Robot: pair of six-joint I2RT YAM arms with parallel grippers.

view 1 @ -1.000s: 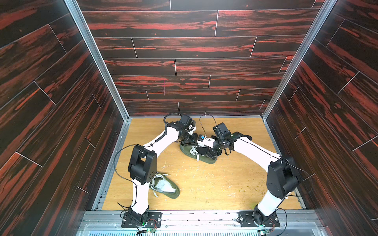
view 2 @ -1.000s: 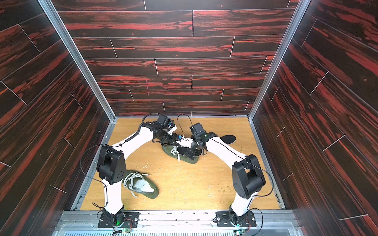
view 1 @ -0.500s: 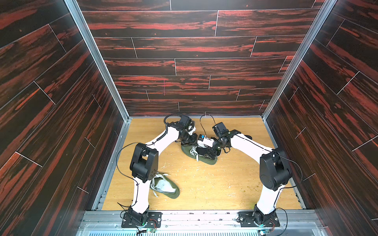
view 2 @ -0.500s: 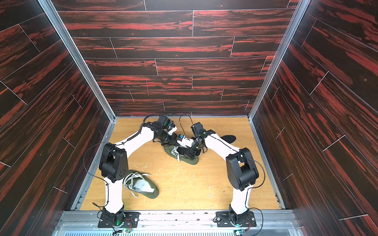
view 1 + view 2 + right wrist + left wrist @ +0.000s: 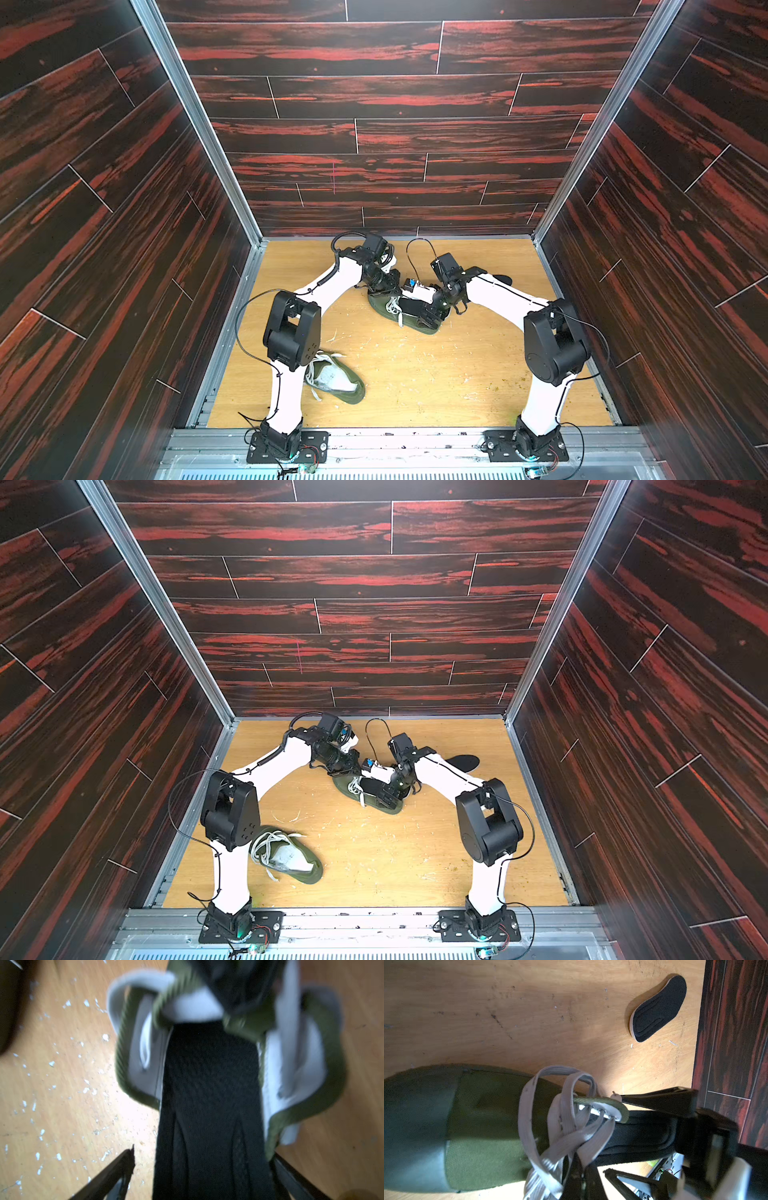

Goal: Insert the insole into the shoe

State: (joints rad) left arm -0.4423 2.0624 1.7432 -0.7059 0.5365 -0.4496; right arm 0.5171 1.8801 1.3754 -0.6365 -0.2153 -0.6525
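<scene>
You have the insole (image 5: 209,1095) partly inside the shoe (image 5: 380,304), heel end sticking out. Right gripper (image 5: 204,1152) straddles it, jaws apart; left gripper (image 5: 388,286) is pinched shut on the shoe's laced edge. Seating the heel remains.

1. The shoe (image 5: 483,1126): green upper and white laces, no readable brand or number.
2. The insole (image 5: 643,1132) lodged in its opening: moulded contour lines only, no lettering.
3. The second insole (image 5: 658,1007) on the floor (image 5: 529,1012): likewise unmarked.
4. The wall panels (image 5: 395,133): no readable sign.
</scene>
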